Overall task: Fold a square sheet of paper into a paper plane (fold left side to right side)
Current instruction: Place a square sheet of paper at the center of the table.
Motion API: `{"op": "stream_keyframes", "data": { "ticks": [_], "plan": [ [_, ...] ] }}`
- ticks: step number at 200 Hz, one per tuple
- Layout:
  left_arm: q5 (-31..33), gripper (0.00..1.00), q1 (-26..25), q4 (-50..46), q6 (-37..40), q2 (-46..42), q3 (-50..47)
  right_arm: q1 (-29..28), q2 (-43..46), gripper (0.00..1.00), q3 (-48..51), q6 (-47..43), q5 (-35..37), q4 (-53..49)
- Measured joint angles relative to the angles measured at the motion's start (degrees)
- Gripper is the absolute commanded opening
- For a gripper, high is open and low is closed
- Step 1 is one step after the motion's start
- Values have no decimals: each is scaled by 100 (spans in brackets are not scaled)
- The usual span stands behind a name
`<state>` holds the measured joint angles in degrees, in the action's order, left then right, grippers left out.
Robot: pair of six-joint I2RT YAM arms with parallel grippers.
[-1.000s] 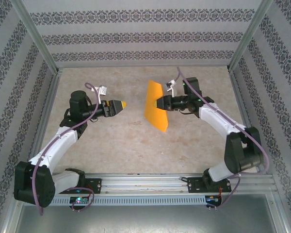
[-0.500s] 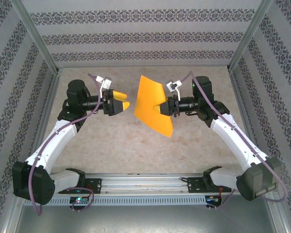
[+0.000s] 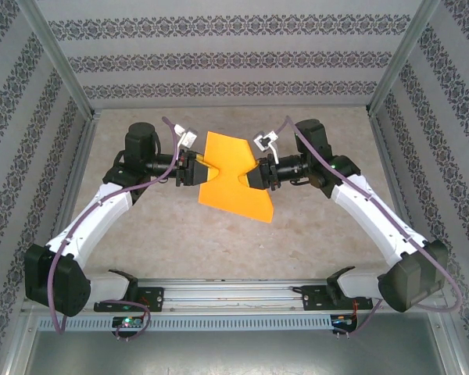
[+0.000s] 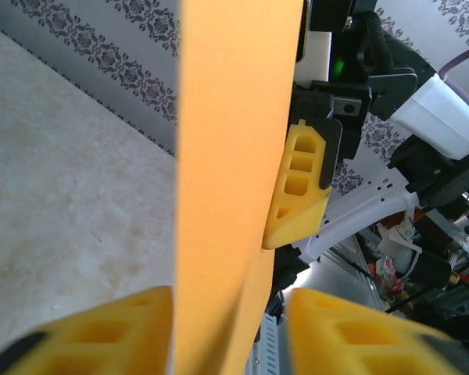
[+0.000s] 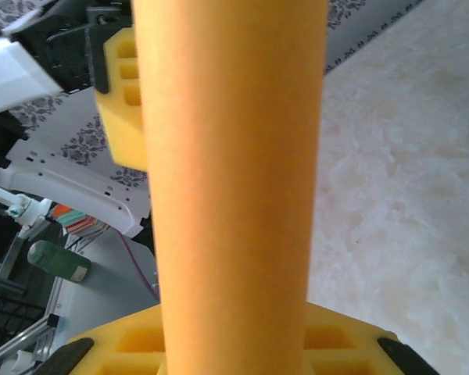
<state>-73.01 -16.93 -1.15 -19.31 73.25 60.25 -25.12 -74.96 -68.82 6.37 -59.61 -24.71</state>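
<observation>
Above the table (image 3: 180, 234), the orange sheet (image 3: 230, 181) hangs crosswise, right gripper (image 3: 252, 173) clamped on its right edge, left gripper (image 3: 201, 169) straddling its left edge, grip unclear

In the middle of the frame my right gripper (image 3: 252, 175) pinches one edge of the square sheet of paper (image 3: 230, 183), while my left gripper is closing on the opposite edge.

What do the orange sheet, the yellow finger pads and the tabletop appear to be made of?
The orange sheet: thin matte paper, it seems; it curves smoothly and shows no gloss.
The finger pads: yellow with moulded hollow cells, probably soft plastic or foam; the look leaves it open.
The tabletop: beige, mottled like stone, faint sheen; stone or printed laminate, cannot tell.
</observation>
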Motion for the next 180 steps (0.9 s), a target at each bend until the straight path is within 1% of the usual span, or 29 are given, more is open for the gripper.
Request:
{"op": "stream_keyframes", "data": {
  "ticks": [8, 16, 36, 42, 50, 66, 92, 111, 135, 146, 162, 180],
  "plan": [
    [20, 3, 0, -26, 22, 7, 2, 0, -42, 32, -26, -63, 72, -81],
    [50, 0, 0, -63, 66, 17, 4, 15, -79, 36, -44, -101, 164, -140],
    [262, 0, 0, -195, 127, 48, 4, 83, -146, 44, -44, -136, 420, -275],
    [330, 0, 0, -232, 136, 66, 4, 129, -157, 49, -44, -109, 507, -302],
    [452, 0, 0, -256, 133, 98, -2, 208, -168, 51, -42, -98, 614, -315],
    [675, 0, 0, -256, 87, 216, -68, 354, -170, 61, -4, 17, 927, -297],
    [979, 0, 0, -208, -205, 660, -275, 577, -173, 71, 181, 243, 1495, -247],
    [1161, 0, 0, -70, -535, 1287, -450, 737, -264, 73, 367, 520, 1808, -155],
    [1451, 0, -7, 26, -846, 2116, -675, 837, -494, 73, 623, 907, 2194, 31],
    [1633, 0, -22, 4, -903, 2422, -719, 846, -621, 70, 737, 1106, 2371, 103],
    [1888, 0, -33, -116, -905, 2747, -719, 848, -833, 61, 898, 1434, 2577, 234],
    [2116, 0, -33, -225, -903, 2951, -719, 839, -1091, 45, 1106, 1862, 2706, 485]
  ]
}}
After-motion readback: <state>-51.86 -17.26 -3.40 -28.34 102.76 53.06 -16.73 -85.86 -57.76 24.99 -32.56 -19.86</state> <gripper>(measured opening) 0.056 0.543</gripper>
